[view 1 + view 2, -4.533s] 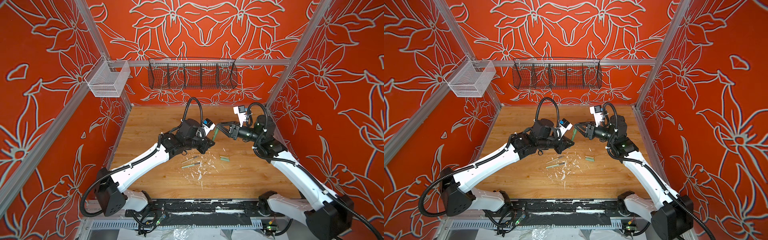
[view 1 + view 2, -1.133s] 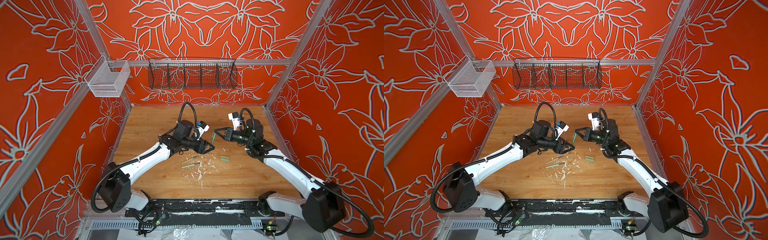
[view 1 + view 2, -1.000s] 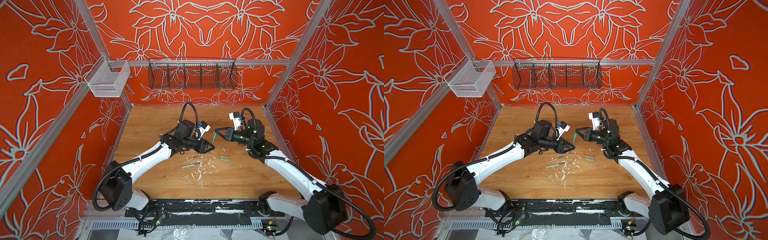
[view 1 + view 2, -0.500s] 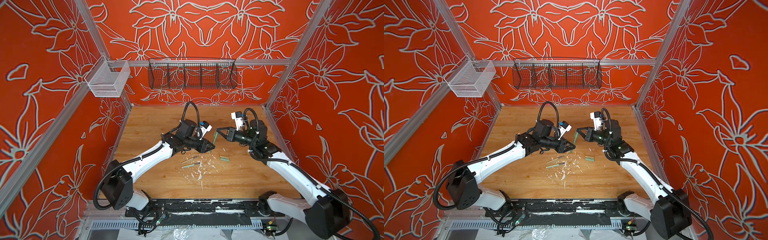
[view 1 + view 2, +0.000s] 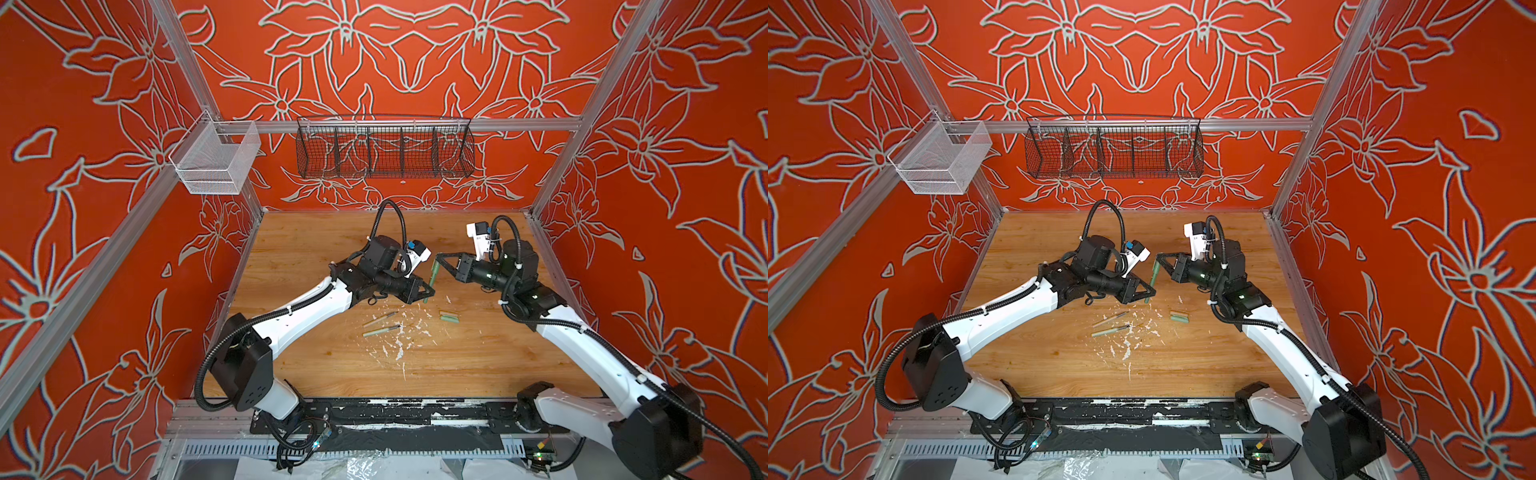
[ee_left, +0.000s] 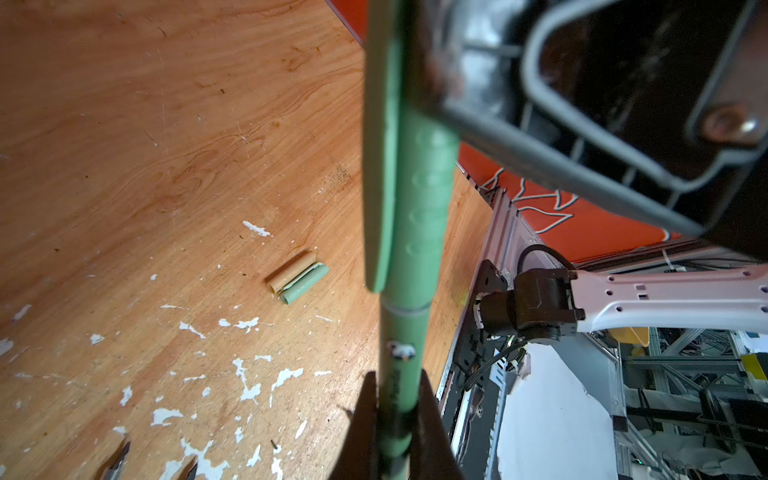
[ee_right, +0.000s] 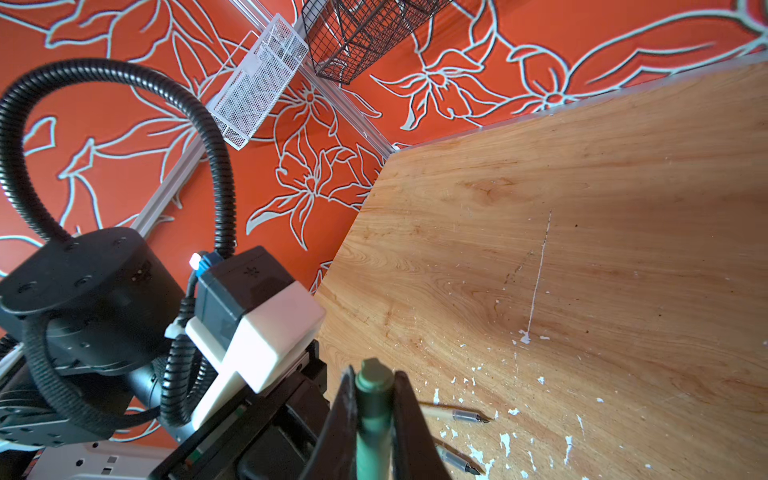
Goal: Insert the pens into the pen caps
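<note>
A mint green pen (image 6: 402,365) hangs above the wooden table (image 5: 316,249), and its mint green cap (image 6: 426,199) meets the barrel at a thin seam. My left gripper (image 5: 427,294) is shut on the barrel's lower end. My right gripper (image 5: 437,258) is shut on the cap's upper end, as the right wrist view shows (image 7: 374,399). In both top views the capped pen stands as one tilted stick (image 5: 1153,279) between the two grippers. A beige pen (image 5: 380,319) and a pale mint pen (image 5: 381,331) lie below on the table. A beige cap (image 6: 291,272) and a pale green cap (image 6: 305,284) lie side by side, touching.
White paint flecks (image 5: 401,345) are scattered on the wood round the loose pens. A black wire basket (image 5: 384,147) hangs on the back rail and a white mesh bin (image 5: 216,160) on the left rail. Orange walls close in the table on three sides.
My left gripper has closed onto the lower end of the mint green pen. The right gripper has closed onto the cap end and shifted slightly.
</note>
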`<move>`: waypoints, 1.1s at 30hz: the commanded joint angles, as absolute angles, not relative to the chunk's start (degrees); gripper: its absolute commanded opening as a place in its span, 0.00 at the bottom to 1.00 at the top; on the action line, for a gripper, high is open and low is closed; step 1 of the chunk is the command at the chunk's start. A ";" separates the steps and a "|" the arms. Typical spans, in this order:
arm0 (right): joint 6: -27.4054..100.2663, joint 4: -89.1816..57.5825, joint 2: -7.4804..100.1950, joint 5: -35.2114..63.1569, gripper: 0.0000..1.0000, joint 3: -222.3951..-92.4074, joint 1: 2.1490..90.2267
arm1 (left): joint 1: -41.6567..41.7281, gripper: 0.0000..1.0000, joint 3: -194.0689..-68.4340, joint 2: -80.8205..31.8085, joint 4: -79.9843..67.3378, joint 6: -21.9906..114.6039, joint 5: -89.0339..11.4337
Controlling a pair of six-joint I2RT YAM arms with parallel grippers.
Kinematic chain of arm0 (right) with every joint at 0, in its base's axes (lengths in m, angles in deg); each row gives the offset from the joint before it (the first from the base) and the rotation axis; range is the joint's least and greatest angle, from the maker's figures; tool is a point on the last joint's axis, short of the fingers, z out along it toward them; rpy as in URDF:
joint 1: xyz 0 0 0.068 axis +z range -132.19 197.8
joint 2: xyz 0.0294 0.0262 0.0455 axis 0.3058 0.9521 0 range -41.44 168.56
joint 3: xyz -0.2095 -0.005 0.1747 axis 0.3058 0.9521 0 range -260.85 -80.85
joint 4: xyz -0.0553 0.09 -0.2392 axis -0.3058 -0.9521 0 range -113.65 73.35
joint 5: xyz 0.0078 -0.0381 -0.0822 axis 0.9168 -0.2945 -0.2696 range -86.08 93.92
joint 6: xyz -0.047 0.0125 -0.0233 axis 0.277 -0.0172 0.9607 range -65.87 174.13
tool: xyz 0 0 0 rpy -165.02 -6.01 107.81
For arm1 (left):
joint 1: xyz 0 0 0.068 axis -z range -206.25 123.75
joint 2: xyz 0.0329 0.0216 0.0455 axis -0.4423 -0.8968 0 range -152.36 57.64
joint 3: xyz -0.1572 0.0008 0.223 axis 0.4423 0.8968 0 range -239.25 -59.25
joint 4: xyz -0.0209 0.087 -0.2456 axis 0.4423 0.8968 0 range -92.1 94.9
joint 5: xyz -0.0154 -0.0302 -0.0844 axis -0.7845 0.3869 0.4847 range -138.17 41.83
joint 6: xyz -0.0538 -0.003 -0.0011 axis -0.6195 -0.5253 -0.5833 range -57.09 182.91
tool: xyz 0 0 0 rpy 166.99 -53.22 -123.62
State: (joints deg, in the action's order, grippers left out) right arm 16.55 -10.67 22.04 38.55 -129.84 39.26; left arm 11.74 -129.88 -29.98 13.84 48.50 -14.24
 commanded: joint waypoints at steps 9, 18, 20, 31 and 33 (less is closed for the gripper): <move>24.39 -14.92 18.15 41.58 0.00 -126.26 39.43 | 8.04 0.00 -139.37 -34.07 12.90 46.31 -22.76; 27.01 -19.39 16.74 39.06 0.00 -122.40 41.74 | 4.87 0.00 -155.56 -42.68 15.10 49.54 -19.50; 27.59 -20.69 16.44 37.99 0.00 -121.77 42.60 | 4.39 0.00 -157.22 -43.47 14.36 49.46 -19.22; 27.07 -20.86 17.57 33.46 0.00 -117.17 46.64 | 1.61 0.00 -164.10 -46.22 14.16 47.84 -17.18; 26.29 -20.43 17.32 31.51 0.00 -116.74 46.80 | 1.61 0.00 -164.18 -46.33 14.17 47.45 -16.43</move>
State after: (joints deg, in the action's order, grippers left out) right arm 26.27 -18.89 18.19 30.90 -116.27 46.78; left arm 0.07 -164.13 -45.82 16.90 49.07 -16.12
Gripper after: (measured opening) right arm 0.143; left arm 0.047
